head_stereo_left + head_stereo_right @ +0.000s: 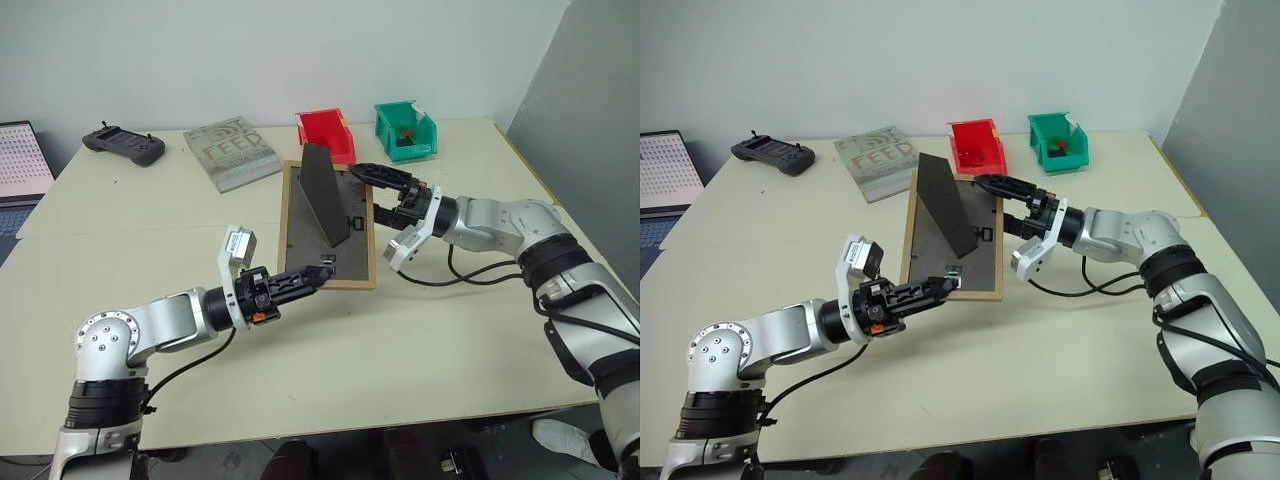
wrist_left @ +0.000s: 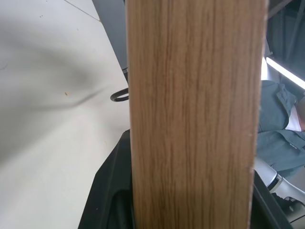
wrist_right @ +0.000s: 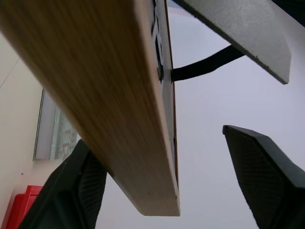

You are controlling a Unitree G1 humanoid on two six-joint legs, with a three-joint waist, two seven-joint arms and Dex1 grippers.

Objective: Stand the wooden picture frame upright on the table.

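Plain pale wall (image 1: 300,50), grey partition (image 1: 590,90) at right

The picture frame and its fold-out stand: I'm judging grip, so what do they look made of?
The picture frame rim looks like light wood, matte, with visible grain, though possibly veneer. Its fold-out stand looks like dark, finely textured board, perhaps fibreboard or card.
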